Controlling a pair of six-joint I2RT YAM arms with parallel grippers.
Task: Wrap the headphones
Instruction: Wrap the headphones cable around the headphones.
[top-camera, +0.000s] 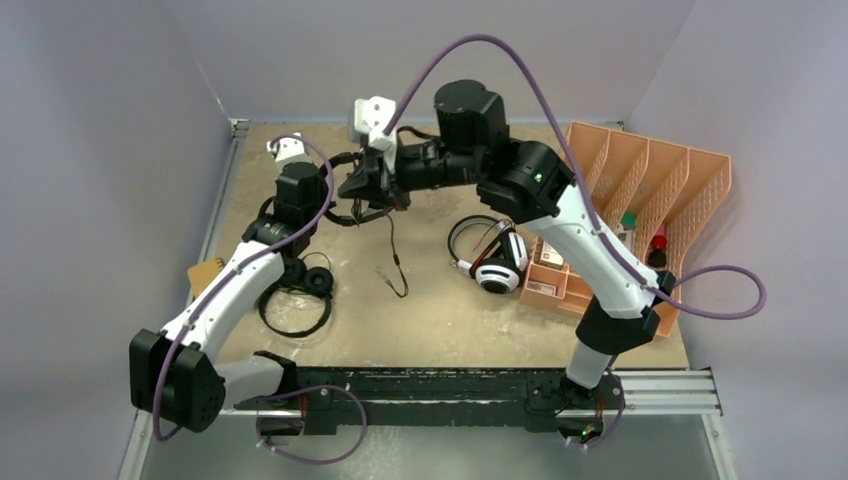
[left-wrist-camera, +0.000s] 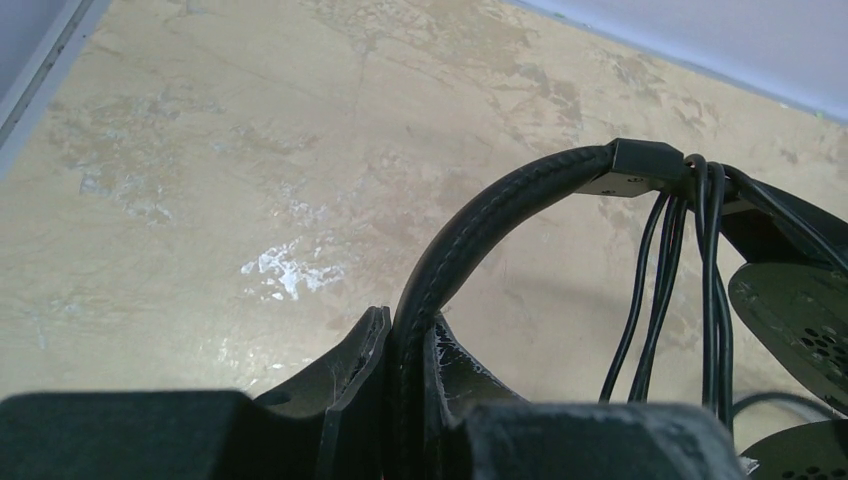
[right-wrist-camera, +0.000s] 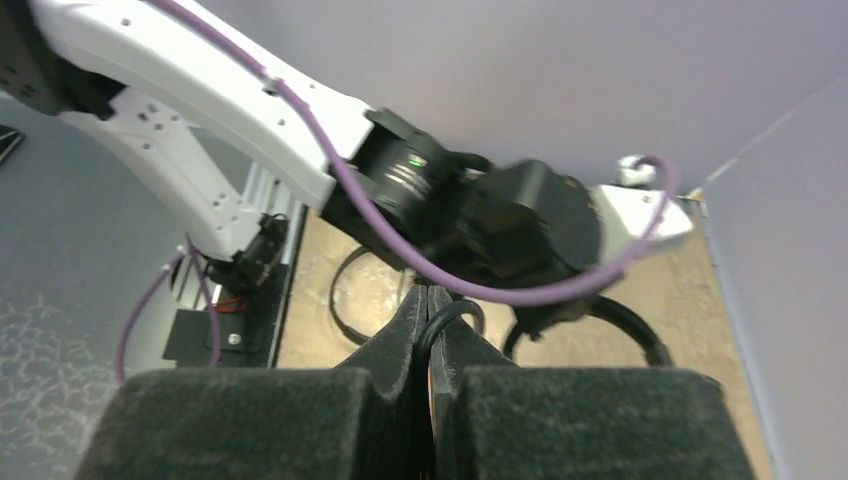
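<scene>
My left gripper (left-wrist-camera: 408, 325) is shut on the stitched headband of the larger black headphones (left-wrist-camera: 500, 205), held above the table at the back middle (top-camera: 352, 200). Several turns of its thin black cable (left-wrist-camera: 690, 260) hang round the band by the slider, next to an earcup (left-wrist-camera: 795, 310). My right gripper (right-wrist-camera: 428, 300) is shut on a loop of that cable (right-wrist-camera: 448, 318), close to the left one (top-camera: 372, 185). The cable's loose end (top-camera: 398, 275) hangs to the table. The small black headphones (top-camera: 300, 285) lie at the left. The white-and-black headphones (top-camera: 497, 265) lie right of centre.
An orange file sorter (top-camera: 655, 185) stands at the back right, with a small orange box (top-camera: 545, 285) in front of it beside the white-and-black pair. A tan card (top-camera: 203, 272) lies at the table's left edge. Grey walls close in the table.
</scene>
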